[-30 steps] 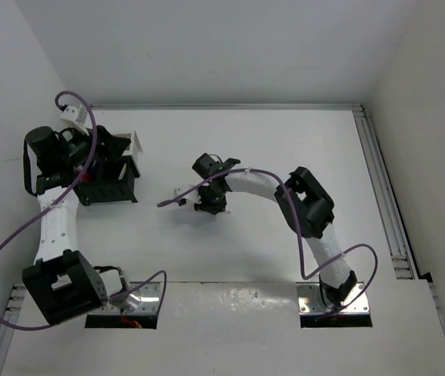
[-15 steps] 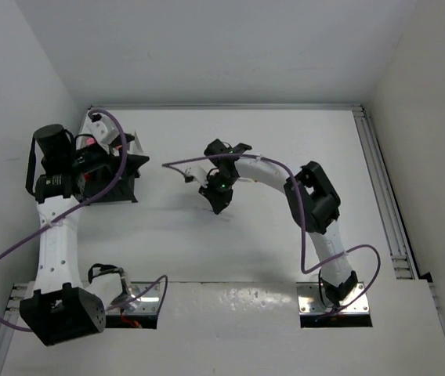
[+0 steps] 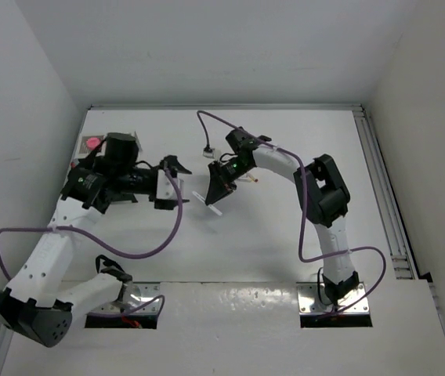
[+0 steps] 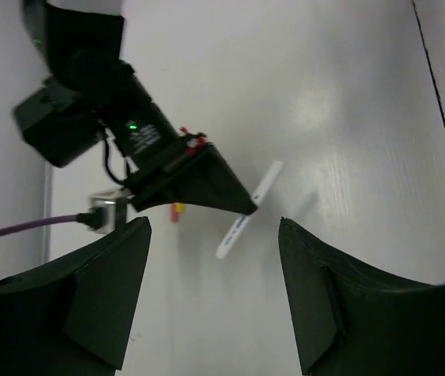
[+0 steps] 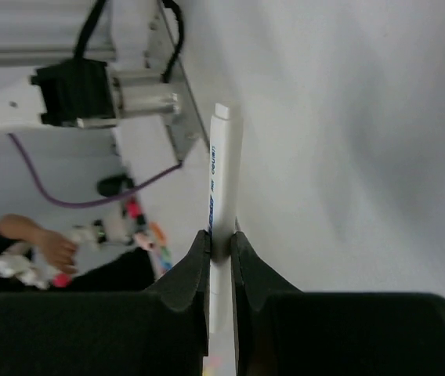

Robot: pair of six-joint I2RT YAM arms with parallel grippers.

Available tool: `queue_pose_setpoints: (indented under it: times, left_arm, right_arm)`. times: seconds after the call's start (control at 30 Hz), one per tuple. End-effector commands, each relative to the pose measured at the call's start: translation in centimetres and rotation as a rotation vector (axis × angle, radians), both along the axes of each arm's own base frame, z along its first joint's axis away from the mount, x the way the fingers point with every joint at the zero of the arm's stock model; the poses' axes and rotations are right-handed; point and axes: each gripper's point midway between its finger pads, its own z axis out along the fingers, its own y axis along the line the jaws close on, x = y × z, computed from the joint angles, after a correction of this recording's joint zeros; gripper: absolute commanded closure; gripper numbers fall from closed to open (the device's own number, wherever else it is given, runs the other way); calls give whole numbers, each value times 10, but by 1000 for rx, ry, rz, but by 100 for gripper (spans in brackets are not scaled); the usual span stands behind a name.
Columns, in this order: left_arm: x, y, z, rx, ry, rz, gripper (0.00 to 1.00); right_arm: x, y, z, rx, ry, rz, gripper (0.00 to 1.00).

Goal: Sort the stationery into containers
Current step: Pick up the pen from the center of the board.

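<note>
My right gripper [image 5: 220,235] is shut on a white pen [image 5: 218,172] with blue print, which stands up between its fingers. From above, that gripper [image 3: 216,190] hangs over the middle of the table with the pen [image 3: 209,202] sticking out below it. My left gripper [image 3: 177,185] faces it from the left, open and empty. In the left wrist view the pen [image 4: 246,211] hangs just beyond the wide-open fingers [image 4: 105,290]. The containers are mostly hidden under the left arm. Blurred coloured stationery [image 5: 146,235] stands in a black holder [image 5: 121,274].
A small red and yellow piece [image 4: 177,210] lies on the table behind the right gripper. A round pink thing [image 3: 93,143] sits at the far left edge. Purple cables [image 3: 168,235] loop over the table beside both arms. A metal rail [image 3: 383,196] runs along the right side.
The left arm has swung away from the containers toward the table's middle. The right gripper has shut on the white pen, lifted it and turned toward the front left.
</note>
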Motion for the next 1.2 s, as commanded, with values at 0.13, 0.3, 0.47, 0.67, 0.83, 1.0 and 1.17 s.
queue_pose_setpoints:
  times: [0.13,0.3,0.47,0.67,0.83,1.0,1.17]
  left_arm:
    - [-18,-31,-59,264,-40,-174,28]
    - [-17,-43,-82,357,-49,-267,31]
    - [-20,-46,-101,420,-31,-333,32]
    - [-11,-52,-113,429,-39,-348,33]
    - [1,-54,-108,419,-79,-322,34]
    - [5,-60,-87,374,-138,-320,32]
    - [-6,-71,-74,325,-107,-364,28]
  right_arm:
    - [4,22,58,200,239,-90,100]
    - [3,27,97,335,373,-122,100]
    - [-1,27,123,441,377,-99,100]
    - [-7,27,134,447,391,-87,100]
    - [-14,26,138,444,388,-68,100]
    - [-15,26,129,429,414,-76,100]
    - [-13,29,126,427,432,-93,100]
